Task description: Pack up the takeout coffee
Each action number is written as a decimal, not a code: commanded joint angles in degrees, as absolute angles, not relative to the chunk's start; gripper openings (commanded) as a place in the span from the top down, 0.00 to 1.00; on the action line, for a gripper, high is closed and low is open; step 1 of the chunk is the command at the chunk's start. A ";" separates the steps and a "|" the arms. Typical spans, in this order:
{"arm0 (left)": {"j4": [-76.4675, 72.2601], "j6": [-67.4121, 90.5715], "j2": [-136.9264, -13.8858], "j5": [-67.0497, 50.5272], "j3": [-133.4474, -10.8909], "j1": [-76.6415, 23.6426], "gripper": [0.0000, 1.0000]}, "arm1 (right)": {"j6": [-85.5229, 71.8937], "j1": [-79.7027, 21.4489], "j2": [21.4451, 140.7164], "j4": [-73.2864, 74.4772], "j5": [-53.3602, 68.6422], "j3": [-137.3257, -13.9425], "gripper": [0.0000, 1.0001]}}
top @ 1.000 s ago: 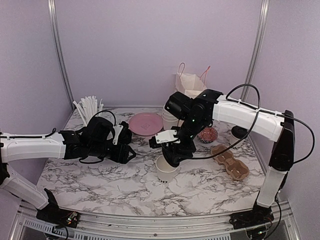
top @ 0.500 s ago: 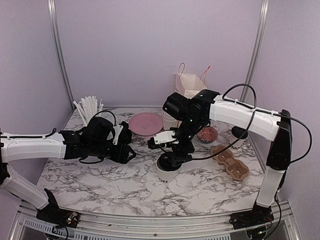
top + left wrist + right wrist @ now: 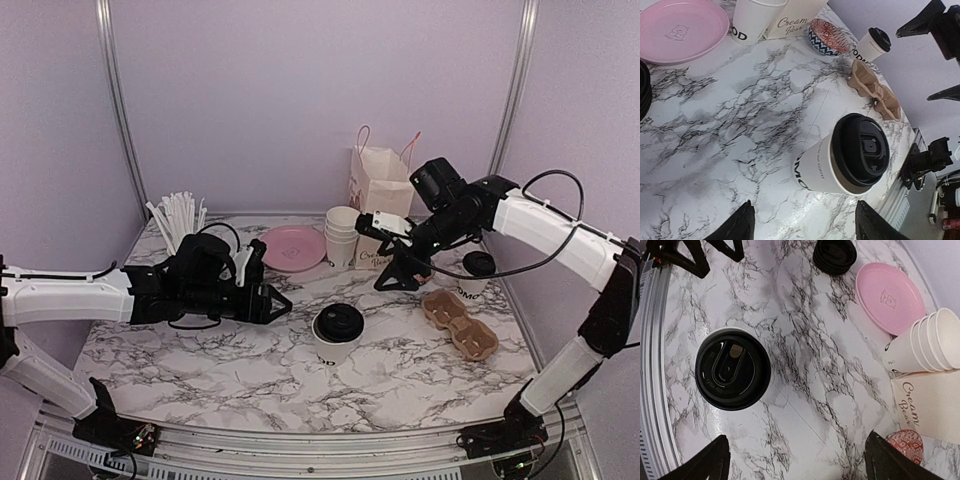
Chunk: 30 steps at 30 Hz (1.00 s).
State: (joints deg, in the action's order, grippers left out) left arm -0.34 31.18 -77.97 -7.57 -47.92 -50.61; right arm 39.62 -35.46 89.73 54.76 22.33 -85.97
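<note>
Takeout coffee (image 3: 338,334) stands lidded between the gaping, empty left gripper (image 3: 278,303) and a carrier (image 3: 461,324); the right gripper (image 3: 397,282), also gaping empty, masks a patterned bowl (image 3: 827,34) from above.

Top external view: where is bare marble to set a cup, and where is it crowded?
Bare: the near strip of marble table before the black-lidded white paper cup, and the gap between it and the brown pulp carrier. Crowded: the back, pink plate through stacked white cups to paper bag.
</note>
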 commanded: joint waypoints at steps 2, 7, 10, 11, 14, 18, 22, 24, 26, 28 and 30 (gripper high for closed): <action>-9.08 36.87 -81.27 -13.17 -48.32 -52.14 0.30 | 32.12 -32.89 90.42 45.41 26.05 -78.69 0.20; -10.30 38.25 -85.02 -14.72 -49.84 -53.01 0.30 | 31.81 -32.69 93.73 45.18 27.83 -77.86 0.27; -10.54 38.34 -86.17 -14.90 -50.44 -53.64 0.30 | 31.46 -32.68 95.16 45.00 29.13 -78.39 0.28; -10.55 38.39 -86.31 -14.98 -50.53 -53.76 0.30 | 31.40 -32.69 95.65 45.12 29.36 -78.62 0.28; -10.55 38.38 -86.48 -15.13 -50.54 -53.88 0.30 | 31.43 -32.85 96.74 45.24 29.42 -79.14 0.29; -10.55 38.47 -86.56 -14.94 -50.32 -53.88 0.30 | 31.80 -34.09 97.83 45.35 28.66 -79.19 0.31; -10.55 38.37 -86.77 -14.88 -50.14 -53.88 0.30 | 32.15 -36.08 98.49 45.40 27.12 -79.51 0.32; -10.50 38.33 -86.79 -14.86 -50.10 -53.88 0.30 | 32.22 -37.01 98.85 45.61 26.75 -79.86 0.31; -10.34 38.28 -86.90 -14.84 -50.01 -53.88 0.30 | 32.27 -37.69 99.20 45.85 26.47 -80.34 0.32; -10.21 38.28 -87.01 -14.80 -49.94 -53.88 0.30 | 32.32 -38.16 99.43 45.96 26.18 -80.65 0.32; -10.20 38.24 -87.10 -14.65 -49.80 -53.88 0.30 | 32.34 -38.47 99.69 46.04 25.93 -80.98 0.32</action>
State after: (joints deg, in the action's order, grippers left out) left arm -9.19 38.39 -86.46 -14.52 -48.80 -53.65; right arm 32.53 -37.60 98.72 46.26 27.03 -78.28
